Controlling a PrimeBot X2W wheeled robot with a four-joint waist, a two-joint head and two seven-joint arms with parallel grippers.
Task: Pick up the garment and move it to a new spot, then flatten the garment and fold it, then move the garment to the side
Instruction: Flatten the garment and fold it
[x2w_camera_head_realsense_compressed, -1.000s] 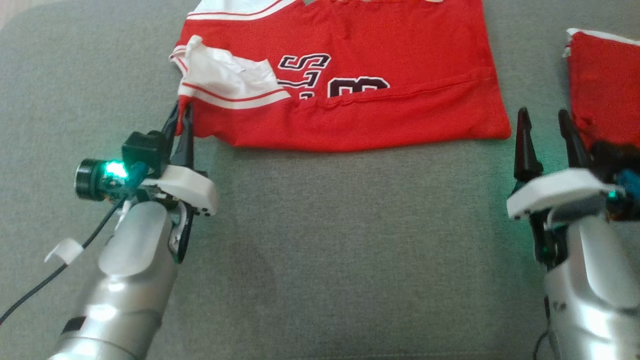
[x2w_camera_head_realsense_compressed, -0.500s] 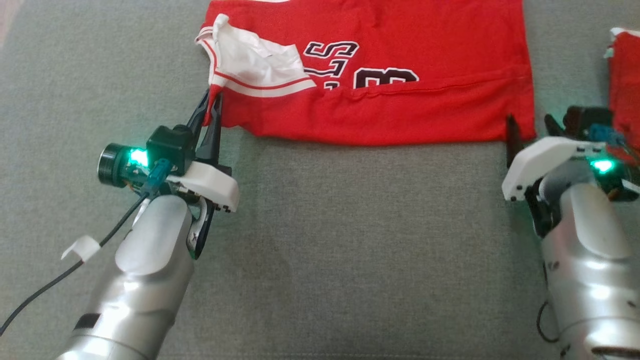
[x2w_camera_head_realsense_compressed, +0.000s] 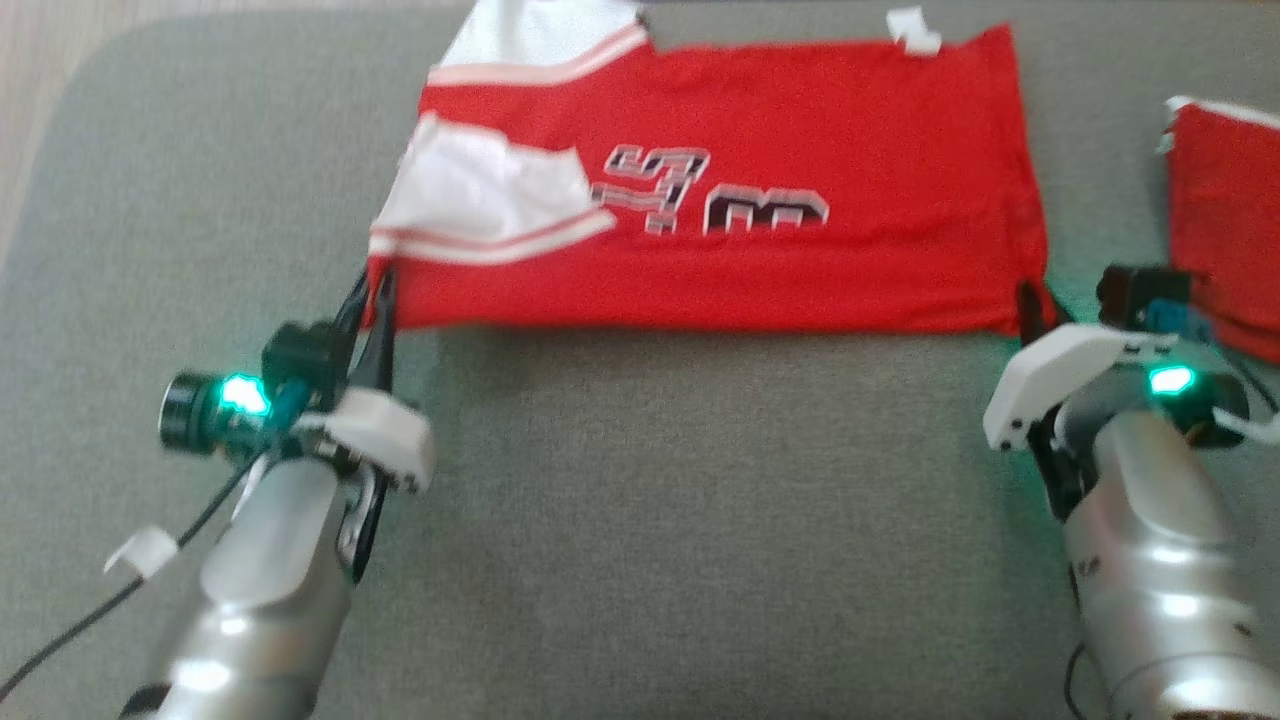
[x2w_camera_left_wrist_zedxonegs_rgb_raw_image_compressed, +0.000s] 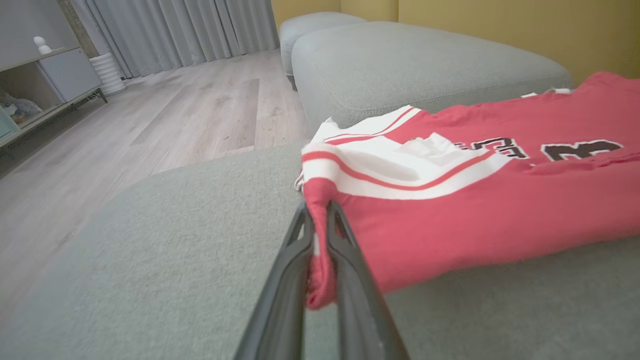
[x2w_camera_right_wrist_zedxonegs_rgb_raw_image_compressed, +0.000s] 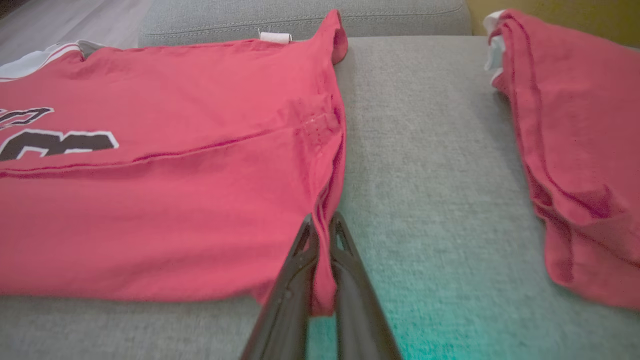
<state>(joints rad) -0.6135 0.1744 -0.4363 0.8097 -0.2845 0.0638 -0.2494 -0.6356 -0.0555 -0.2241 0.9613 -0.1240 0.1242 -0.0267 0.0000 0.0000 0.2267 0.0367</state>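
On woven grey cushion (x2w_camera_head_realsense_compressed: 650, 520), flat red jersey (x2w_camera_head_realsense_compressed: 800, 270)

Grey cushion (x2w_camera_head_realsense_compressed: 650, 520) lies open between both arms, near side of the red garment (x2w_camera_head_realsense_compressed: 800, 270). Left of the left tool (x2w_camera_head_realsense_compressed: 375, 300), open cushion to its rounded edge, wooden floor (x2w_camera_left_wrist_zedxonegs_rgb_raw_image_compressed: 150, 125) beyond. Right side tight: folded red pile (x2w_camera_head_realsense_compressed: 1225, 260) just beside the right tool (x2w_camera_head_realsense_compressed: 1030, 305); narrow grey strip between pile and garment, running toward the far edge

I see a folded red cloth (x2w_camera_head_realsense_compressed: 1225, 250) near the grey cushion's (x2w_camera_head_realsense_compressed: 640, 520) right edge; beyond its left edge, wooden floor (x2w_camera_left_wrist_zedxonegs_rgb_raw_image_compressed: 150, 130), grey curtains (x2w_camera_left_wrist_zedxonegs_rgb_raw_image_compressed: 175, 25), a low cabinet (x2w_camera_left_wrist_zedxonegs_rgb_raw_image_compressed: 60, 75).
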